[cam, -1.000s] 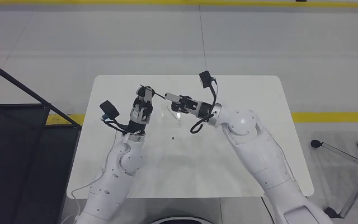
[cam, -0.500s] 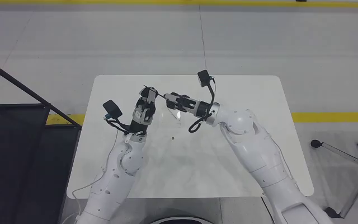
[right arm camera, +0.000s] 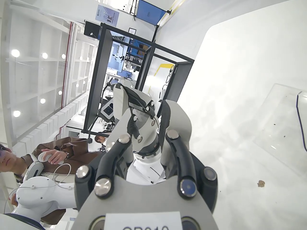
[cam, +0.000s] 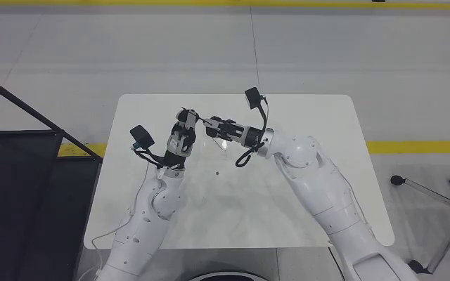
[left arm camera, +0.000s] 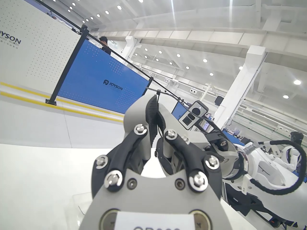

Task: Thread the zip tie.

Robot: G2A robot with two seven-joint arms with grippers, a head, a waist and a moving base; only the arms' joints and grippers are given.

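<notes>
From here a missed threading seems the main risk. The zip tie (left arm camera: 157, 93) is thin and springy, so its free length could bend or swing aside if the right gripper (right arm camera: 146, 114) nudges it off line. A tug could also drag it out of the left gripper (left arm camera: 156, 107) and drop it on the table (cam: 309, 204). The grippers sit very near each other and might bump. The left gripper is raised above the table's far middle and points up and away from the robot. Its fingers are pressed together on the tie, whose end pokes out just past the fingertips. A thin strand runs from there toward the right gripper. The right arm reaches across toward it, fingers partly open with the strand reaching in between them.
</notes>
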